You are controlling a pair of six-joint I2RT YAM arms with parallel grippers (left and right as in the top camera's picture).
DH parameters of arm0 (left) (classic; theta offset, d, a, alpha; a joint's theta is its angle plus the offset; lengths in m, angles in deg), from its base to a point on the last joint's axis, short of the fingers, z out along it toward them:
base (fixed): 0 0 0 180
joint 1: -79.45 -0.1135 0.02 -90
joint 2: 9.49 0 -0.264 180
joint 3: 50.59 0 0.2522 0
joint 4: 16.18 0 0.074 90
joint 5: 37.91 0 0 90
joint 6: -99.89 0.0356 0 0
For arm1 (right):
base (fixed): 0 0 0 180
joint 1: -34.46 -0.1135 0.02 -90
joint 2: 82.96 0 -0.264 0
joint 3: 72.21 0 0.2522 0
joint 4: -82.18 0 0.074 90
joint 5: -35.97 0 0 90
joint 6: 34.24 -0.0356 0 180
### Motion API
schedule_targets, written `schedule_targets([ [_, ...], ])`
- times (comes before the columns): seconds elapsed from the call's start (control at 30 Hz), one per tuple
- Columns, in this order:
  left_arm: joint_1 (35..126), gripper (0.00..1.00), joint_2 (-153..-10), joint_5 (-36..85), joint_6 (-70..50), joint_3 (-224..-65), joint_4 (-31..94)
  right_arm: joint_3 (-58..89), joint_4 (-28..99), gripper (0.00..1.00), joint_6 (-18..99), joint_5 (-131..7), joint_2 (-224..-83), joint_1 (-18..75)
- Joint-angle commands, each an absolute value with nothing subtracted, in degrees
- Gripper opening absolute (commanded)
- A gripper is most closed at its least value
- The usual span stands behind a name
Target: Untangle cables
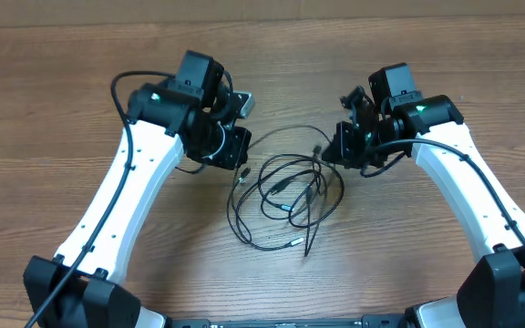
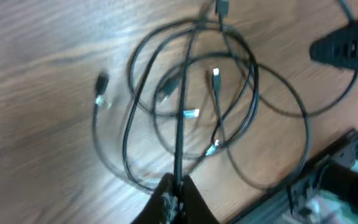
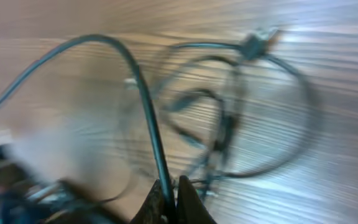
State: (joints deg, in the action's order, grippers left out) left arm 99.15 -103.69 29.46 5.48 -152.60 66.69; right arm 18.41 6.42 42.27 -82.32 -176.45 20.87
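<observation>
Several thin black cables (image 1: pixel 285 187) lie in overlapping loops on the wood table between my two arms. Small silver plug ends (image 2: pixel 191 113) show inside the tangle, and one plug (image 2: pixel 101 84) lies off to its left. My left gripper (image 2: pixel 178 185) is shut on one strand (image 2: pixel 181 124) that runs straight up through the loops; in the overhead view it (image 1: pixel 241 169) sits at the tangle's left edge. My right gripper (image 3: pixel 171 185) is shut on a strand (image 3: pixel 143 93) that arcs up and away to the left; seen from above it (image 1: pixel 329 155) is at the tangle's upper right edge.
The wooden table (image 1: pixel 80 109) extends around the tangle, with its far edge (image 1: pixel 262 16) along the top. The right arm's black body (image 2: pixel 347 46) shows at the top right of the left wrist view. Thicker black arm cables (image 1: pixel 117 91) hang by each arm.
</observation>
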Motion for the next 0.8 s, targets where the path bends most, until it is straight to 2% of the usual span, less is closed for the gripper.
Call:
schedule_targets([
  [0.0,100.81,0.07,-104.01,21.77,3.87,-146.66,61.16,18.63,3.21,0.04,44.08,-69.32,-176.52,21.05],
  [0.1,101.99,0.12,-104.01,17.53,2.93,-142.26,54.84,18.63,1.59,0.04,44.06,-68.95,-176.54,21.05],
  [0.33,106.93,0.19,-104.01,16.91,-2.43,-132.86,38.03,18.63,1.19,0.04,43.18,-70.19,-176.54,20.96],
  [0.47,110.21,0.29,-104.01,17.33,-2.65,-130.44,29.68,18.63,-0.36,0.04,43.27,-71.18,-176.54,20.98],
  [0.6,113.42,0.36,-104.39,23.08,-4.15,-130.11,27.08,18.63,-1.84,0.04,43.91,-71.02,-176.52,20.98],
  [0.77,116.96,0.37,-106.51,28.30,-4.11,-130.09,27.08,18.63,-2.11,0.04,44.12,-69.89,-176.52,20.98],
])
